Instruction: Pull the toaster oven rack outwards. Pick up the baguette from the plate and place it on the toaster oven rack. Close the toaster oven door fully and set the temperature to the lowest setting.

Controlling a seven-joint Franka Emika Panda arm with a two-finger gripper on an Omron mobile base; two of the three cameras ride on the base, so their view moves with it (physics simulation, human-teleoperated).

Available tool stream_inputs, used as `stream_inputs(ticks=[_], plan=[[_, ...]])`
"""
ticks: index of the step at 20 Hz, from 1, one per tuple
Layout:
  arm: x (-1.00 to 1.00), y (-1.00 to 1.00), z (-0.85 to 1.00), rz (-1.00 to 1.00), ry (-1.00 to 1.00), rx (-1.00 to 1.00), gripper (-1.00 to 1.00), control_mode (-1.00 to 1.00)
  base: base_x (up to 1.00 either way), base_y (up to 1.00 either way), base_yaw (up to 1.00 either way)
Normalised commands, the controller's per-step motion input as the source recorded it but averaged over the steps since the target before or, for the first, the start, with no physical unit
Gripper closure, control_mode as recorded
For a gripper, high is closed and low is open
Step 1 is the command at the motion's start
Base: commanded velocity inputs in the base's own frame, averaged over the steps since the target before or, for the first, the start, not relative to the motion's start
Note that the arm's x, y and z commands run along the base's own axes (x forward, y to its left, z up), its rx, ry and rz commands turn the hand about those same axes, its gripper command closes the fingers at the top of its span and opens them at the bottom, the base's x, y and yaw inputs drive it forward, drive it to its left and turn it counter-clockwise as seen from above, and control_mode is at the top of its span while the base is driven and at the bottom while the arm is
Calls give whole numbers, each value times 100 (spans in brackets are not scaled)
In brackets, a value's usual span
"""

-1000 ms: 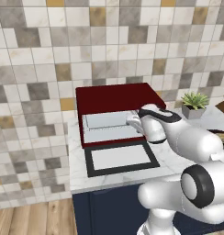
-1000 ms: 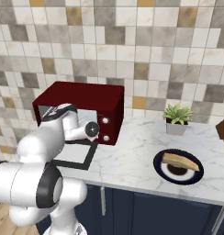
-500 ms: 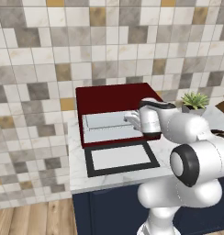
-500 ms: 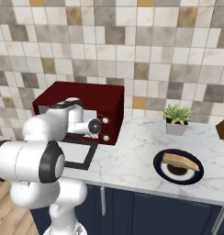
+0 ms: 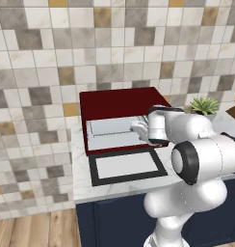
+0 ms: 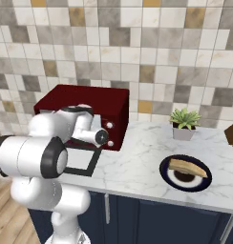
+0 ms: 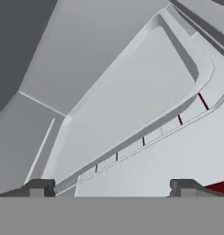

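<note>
On counter, left side: boxy dark red toaster oven (image 5: 120, 103) w/ dark red front and 2 small silver knobs (image 6: 109, 126), sits by the tiled wall.
Door: black-framed door w/ big pale grey window (image 5: 125, 165) lies flat on the counter in front of the oven, so the inside is open to reach.
Rack: flat pale grey rack w/ thin metal edges (image 5: 110, 137) looks to be inside the oven mouth, not pulled out yet. Hand view looks along its front edge (image 7: 146, 133), very near.
Gripper: white arm's two-finger gripper (image 5: 138, 129) is at the oven mouth, right by the rack's right side. It's low and close bc the rack has to be grabbed first.
Jaws: spread wide, holding nothing. Both dark tips (image 7: 39, 187) stand far apart, prob. so the rack edge can fit between.
Bread: short tan-brown baguette (image 6: 187, 167) lies on the round dark blue plate w/ pale ring (image 6: 168, 177), well apart from the oven, to its right. It waits there bc the rack must come out first.
Plant: small green plant in grey pot (image 6: 184, 123) near the wall, behind the plate, out of the way.
Step now: I think pulling the rack; all else not done.
</note>
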Motion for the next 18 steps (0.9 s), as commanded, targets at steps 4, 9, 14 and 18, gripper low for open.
stream_inputs(ticks=[4,9,14,18], plan=[[22,0,-2,0,-1,0,-100,-100,0,0,0],[26,0,-3,0,0,0,-100,-100,0,0,0],[34,0,-12,0,0,0,-100,-100,0,0,0],[36,0,-6,0,0,0,100,-100,0,0,0]])
